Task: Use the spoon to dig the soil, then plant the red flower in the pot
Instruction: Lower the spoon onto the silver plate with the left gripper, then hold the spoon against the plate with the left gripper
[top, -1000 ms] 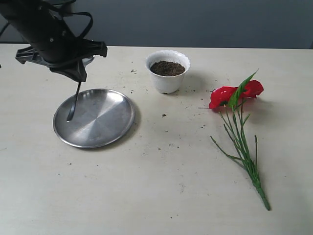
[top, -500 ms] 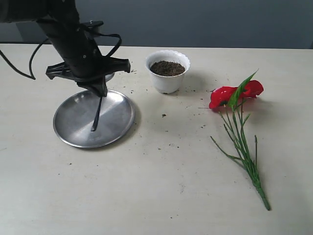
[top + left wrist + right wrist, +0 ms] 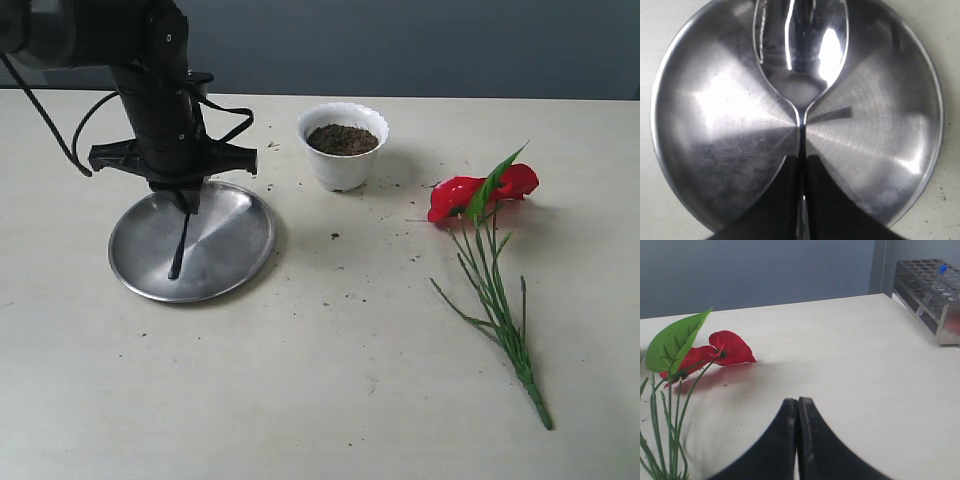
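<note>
My left gripper (image 3: 184, 206) (image 3: 802, 159) is shut on the thin handle of the spoon (image 3: 179, 250) (image 3: 799, 50), which lies across the fingers over the steel plate (image 3: 235, 240) (image 3: 705, 125). The spoon's bowl points to the back, behind the gripper. The white pot (image 3: 342, 165) with the dark soil (image 3: 342, 139) stands to the right of the plate. The red flower (image 3: 465, 192) (image 3: 715, 352) lies flat on the table at the right, its green stems (image 3: 495, 300) running toward the front. My right gripper (image 3: 798, 402) is shut and empty, low over the table near the flower; the exterior view leaves it out.
Dark soil crumbs (image 3: 335, 237) are scattered on the table around the pot. A metal test-tube rack (image 3: 932, 295) stands at the table's far corner in the right wrist view. The left arm's black body (image 3: 150, 90) and cables rise over the plate's back edge.
The left arm has carried the spoon from the plate's left side toward its middle. The arm now stands more upright over the plate. Flower and pot have not moved.
</note>
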You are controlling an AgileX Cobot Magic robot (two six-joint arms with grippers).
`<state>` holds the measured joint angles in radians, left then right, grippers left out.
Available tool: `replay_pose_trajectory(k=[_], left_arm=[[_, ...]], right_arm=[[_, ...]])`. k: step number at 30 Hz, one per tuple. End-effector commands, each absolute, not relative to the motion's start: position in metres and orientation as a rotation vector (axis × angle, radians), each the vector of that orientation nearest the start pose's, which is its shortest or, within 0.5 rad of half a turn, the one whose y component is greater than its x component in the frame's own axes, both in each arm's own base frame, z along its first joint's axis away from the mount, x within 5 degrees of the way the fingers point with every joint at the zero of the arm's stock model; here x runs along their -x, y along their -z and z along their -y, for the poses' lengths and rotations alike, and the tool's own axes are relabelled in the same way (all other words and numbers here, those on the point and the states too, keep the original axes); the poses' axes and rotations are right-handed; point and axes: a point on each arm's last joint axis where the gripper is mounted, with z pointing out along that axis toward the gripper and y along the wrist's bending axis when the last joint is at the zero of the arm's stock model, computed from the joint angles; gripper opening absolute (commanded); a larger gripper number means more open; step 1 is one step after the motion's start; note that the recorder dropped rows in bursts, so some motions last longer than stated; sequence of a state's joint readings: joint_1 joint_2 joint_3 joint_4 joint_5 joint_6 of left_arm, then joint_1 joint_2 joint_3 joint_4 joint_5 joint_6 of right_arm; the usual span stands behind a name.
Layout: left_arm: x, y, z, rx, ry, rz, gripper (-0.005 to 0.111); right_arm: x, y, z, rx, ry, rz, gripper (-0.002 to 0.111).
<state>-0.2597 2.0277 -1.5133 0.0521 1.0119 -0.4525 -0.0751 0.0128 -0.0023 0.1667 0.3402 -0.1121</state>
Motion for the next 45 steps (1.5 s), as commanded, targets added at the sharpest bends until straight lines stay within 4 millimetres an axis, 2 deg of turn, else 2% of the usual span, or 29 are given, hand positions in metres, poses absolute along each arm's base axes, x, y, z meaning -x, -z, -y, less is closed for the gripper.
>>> replay_pose_trajectory(k=[1,7,12,24,33,45], left_arm=[[-0.398,-0.18,0.104,0.271,-0.007,-3.001,0.0],[-0.4,-0.163,0.104,0.28,-0.026,-3.043,0.0],[-0.402,-0.157,0.103,0.287,-0.026,-3.046,0.0],[-0.404,-0.157,0.104,0.295,0.0,-3.024,0.0],[-0.405,-0.157,0.094,0.33,0.001,-3.034,0.0],[-0.404,-0.157,0.097,0.33,0.041,-3.048,0.0]], right_arm=[[-0.054,-0.183,-0.001,-0.075,-0.026,-1.822,-0.001],[-0.054,-0.183,-0.001,-0.075,-0.026,-1.822,-0.001],[-0.054,-0.183,-0.001,-0.075,-0.026,-1.822,-0.001],[-0.054,-0.183,-0.001,-0.075,-0.026,-1.822,-0.001],[-0.054,-0.183,-0.001,-0.075,-0.026,-1.822,-0.001],[-0.054,-0.183,-0.001,-0.075,-0.026,-1.822,-0.001]])
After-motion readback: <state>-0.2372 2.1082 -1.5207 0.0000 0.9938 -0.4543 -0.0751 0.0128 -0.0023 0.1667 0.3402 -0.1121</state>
